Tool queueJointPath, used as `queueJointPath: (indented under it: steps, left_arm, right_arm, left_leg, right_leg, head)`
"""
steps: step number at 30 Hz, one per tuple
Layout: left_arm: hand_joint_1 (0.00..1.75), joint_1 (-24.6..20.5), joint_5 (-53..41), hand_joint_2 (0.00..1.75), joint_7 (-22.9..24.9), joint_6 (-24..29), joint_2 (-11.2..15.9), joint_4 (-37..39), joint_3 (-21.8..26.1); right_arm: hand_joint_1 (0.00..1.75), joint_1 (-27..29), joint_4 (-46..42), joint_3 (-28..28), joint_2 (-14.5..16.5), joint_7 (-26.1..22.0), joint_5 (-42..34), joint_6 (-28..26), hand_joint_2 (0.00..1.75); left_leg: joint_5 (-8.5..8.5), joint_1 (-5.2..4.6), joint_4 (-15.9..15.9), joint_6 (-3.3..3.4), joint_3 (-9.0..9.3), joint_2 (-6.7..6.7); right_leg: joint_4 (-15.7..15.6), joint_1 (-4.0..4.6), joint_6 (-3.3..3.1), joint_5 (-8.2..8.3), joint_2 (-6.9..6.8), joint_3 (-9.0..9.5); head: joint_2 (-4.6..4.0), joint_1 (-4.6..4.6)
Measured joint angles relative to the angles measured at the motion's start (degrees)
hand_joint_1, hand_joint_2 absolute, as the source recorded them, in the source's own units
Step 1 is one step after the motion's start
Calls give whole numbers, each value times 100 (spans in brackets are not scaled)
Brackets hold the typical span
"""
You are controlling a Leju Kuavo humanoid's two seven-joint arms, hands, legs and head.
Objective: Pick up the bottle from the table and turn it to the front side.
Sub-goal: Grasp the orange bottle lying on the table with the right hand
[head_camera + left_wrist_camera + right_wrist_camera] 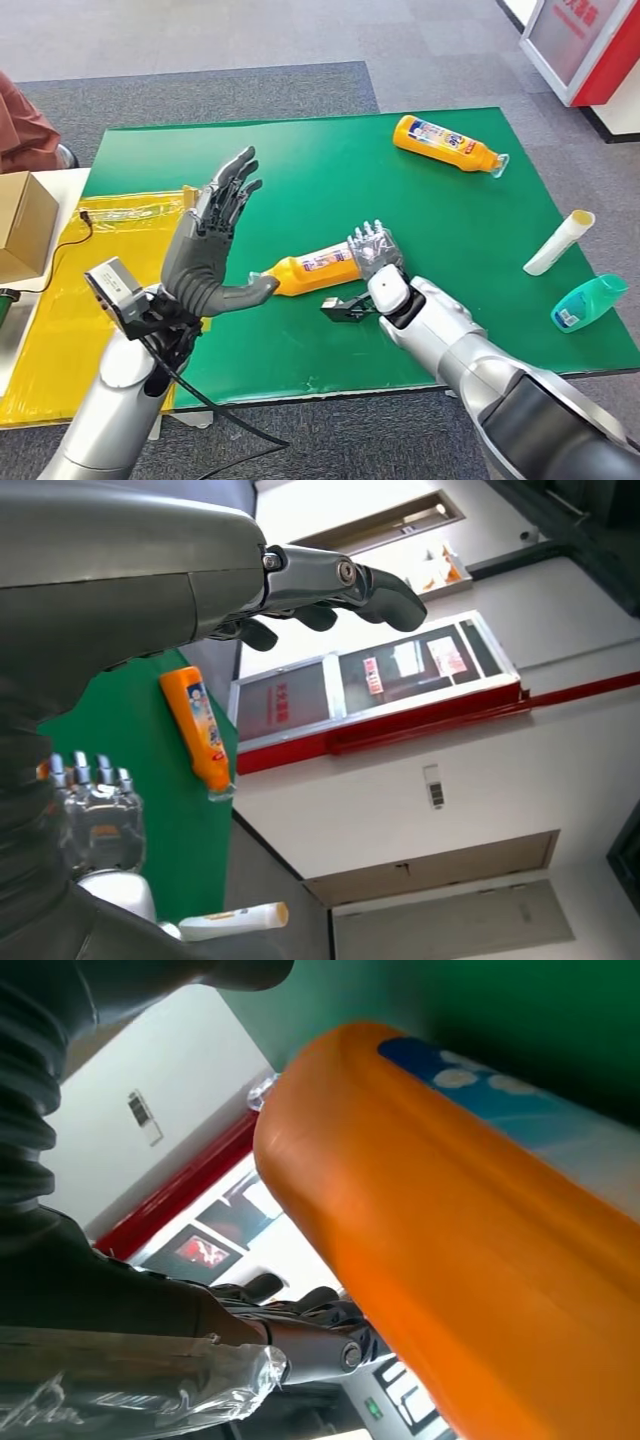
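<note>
Right hand (pixel 375 250) seemingly grips orange bottle (pixel 313 270) (left hand (pixel 215 240) spread)

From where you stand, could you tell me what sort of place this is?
Probably an indoor demo or test area: a green-topped table standing on grey carpet, scattered bottles, and a red-framed display stand nearby.

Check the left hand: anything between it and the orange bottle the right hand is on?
Nothing visible. The left hand is raised with fingers spread, just beside the cap end of the orange bottle, with bare green tabletop between them. The right hand grips the bottle's other end, away from that gap.
</note>
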Motion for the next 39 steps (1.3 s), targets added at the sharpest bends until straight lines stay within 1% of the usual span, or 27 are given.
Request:
queueJointPath:
  steps: [6, 15, 29, 39]
  left_arm:
    - [0, 12, 2, 175, 41, -4, -8, 198, -102]
    - [0, 51, 78, 175, 112, -53, -45, 384, -204]
    - [0, 47, 222, 175, 122, -156, -100, 488, -273]
    - [0, 41, 363, 175, 120, -169, -118, 490, -388]
  right_arm:
    - [0, -211, 151, -92, 49, 164, -115, 6, 175]
    - [0, -411, 297, -315, 123, 244, -218, 10, 175]
    - [0, -356, 519, -585, 263, 184, -251, 92, 175]
    - [0, -260, 632, -793, 382, 99, -271, -32, 175]
  left_leg:
    - [0, 0, 1, 0, 0, 0]
    - [0, 0, 1, 0, -1, 0]
    - [0, 0, 1, 0, -1, 0]
    - [-1, 0, 1, 0, -2, 0]
  right_leg:
    - [0, -1, 0, 1, 0, 0]
    - [0, 0, 0, 0, 0, -1]
    - [0, 0, 0, 0, 0, -3]
    - [0, 0, 0, 0, 1, -4]
  head:
    - [0, 0]
    - [0, 1]
    - [0, 1]
    - [0, 0]
